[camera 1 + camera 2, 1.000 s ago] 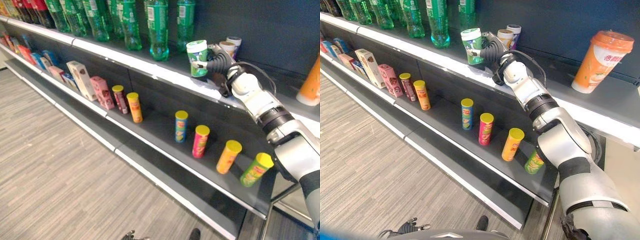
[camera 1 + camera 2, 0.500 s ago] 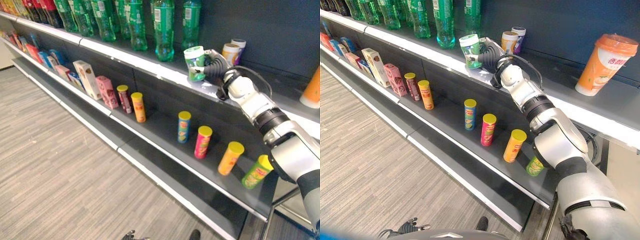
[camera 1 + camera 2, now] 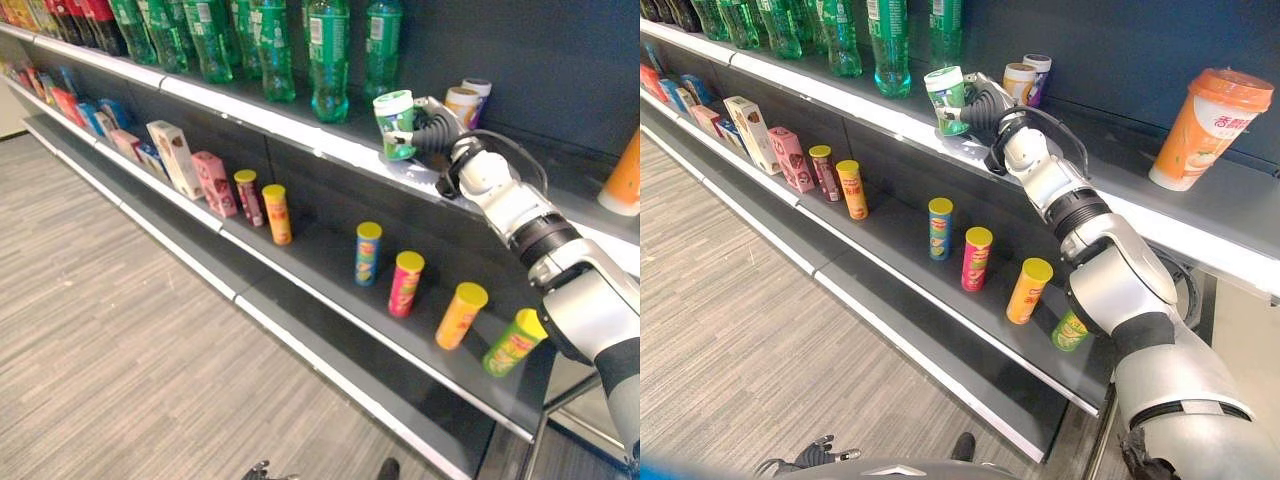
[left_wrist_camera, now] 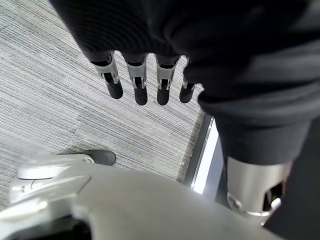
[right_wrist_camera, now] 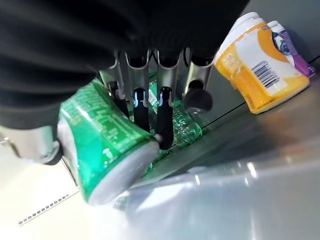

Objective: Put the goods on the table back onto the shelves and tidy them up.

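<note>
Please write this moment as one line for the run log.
right hand: shut on green cup | above top shelf | left hand: open, idle

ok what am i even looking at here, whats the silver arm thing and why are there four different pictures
It is a humanoid robot restocking shop shelves. Two pictures come from the camera pair on its head, looking down along the shelves; the other two come from cameras on its wrists.

The right hand reaches to the upper shelf, fingers curled round a green cup with a white lid, held tilted at the shelf's front edge. Its wrist view shows that cup from very close, with an orange cup and a purple one behind it.

Green bottles stand to the left and a big orange cup to the right. Snack tubes and boxes line the shelf below.

The left hand hangs open over the floor.
</note>
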`<state>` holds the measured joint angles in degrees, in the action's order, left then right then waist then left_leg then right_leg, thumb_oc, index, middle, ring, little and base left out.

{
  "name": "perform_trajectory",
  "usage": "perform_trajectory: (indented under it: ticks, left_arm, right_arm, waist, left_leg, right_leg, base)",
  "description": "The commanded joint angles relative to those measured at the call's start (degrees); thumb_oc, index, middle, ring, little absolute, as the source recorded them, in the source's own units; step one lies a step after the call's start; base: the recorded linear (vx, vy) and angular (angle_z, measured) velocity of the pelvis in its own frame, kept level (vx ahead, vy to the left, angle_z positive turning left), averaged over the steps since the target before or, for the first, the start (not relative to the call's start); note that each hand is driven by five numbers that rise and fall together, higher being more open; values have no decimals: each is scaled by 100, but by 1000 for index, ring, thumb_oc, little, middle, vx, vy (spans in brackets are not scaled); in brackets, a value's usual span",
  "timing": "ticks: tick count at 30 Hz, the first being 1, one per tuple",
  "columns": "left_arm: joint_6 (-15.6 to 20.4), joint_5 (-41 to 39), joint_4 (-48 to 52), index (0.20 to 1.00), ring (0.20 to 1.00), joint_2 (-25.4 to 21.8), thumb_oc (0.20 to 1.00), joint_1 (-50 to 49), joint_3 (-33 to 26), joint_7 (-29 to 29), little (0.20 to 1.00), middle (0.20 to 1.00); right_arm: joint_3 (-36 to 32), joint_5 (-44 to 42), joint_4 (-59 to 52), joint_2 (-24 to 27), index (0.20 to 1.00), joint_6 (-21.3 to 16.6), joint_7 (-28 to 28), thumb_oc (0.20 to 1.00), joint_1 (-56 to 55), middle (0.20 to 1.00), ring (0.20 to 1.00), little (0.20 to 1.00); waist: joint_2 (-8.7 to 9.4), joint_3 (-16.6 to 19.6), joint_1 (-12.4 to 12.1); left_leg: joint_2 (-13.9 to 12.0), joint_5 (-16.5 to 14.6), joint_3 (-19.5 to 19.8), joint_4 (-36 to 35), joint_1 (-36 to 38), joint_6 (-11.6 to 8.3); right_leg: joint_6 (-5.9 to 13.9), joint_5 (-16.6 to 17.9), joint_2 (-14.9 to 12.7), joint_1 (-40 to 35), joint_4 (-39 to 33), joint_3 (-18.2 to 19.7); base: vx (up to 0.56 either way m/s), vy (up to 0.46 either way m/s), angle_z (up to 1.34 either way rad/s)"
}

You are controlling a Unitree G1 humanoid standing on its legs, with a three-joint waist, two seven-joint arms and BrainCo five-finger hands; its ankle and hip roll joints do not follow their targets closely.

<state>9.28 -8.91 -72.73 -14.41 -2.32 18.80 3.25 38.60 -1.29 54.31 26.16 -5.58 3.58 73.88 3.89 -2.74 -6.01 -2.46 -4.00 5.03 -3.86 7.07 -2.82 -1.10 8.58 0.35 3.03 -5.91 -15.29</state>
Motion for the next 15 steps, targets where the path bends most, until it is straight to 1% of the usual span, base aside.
perform_trajectory:
  ticks: [1, 4, 10, 15]
  left_arm:
    - [51, -252, -183, 1000, 1000, -156, 1000, 394, 152, -4, 1000, 1000]
    - [56, -232, -199, 1000, 1000, -179, 1000, 396, 112, 11, 1000, 1000]
    - [54, -229, -217, 1000, 1000, -169, 1000, 385, 111, 25, 1000, 1000]
    - [41, -186, -215, 1000, 1000, -169, 1000, 373, 98, 30, 1000, 1000]
  right_arm:
    - [225, 282, 659, 636, 200, 126, 213, 200, 552, 200, 200, 200]
    - [198, 245, 673, 731, 200, 122, 237, 200, 571, 200, 200, 200]
    - [140, 165, 762, 754, 200, 133, 224, 200, 506, 200, 200, 200]
    - [118, 132, 479, 688, 200, 111, 215, 200, 408, 200, 200, 200]
  waist:
    - [-19, -269, 18]
    - [2, -266, 64]
    - [6, -255, 84]
    - [-5, -259, 87]
  left_leg:
    - [-29, 93, -424, -114, 128, -338]
    - [-35, 68, -470, -114, 153, -322]
    - [-46, 53, -516, -114, 192, -317]
    - [-56, 49, -581, -114, 204, -324]
  right_leg:
    - [586, -1147, -258, -798, 267, 636]
    - [591, -1139, -243, -779, 274, 708]
    - [587, -1140, -233, -794, 276, 749]
    - [587, -1139, -229, -789, 274, 753]
  base:
    - [-8, 6, -4]
    - [-13, 12, -12]
    - [-5, 6, -10]
    - [-14, -1, -6]
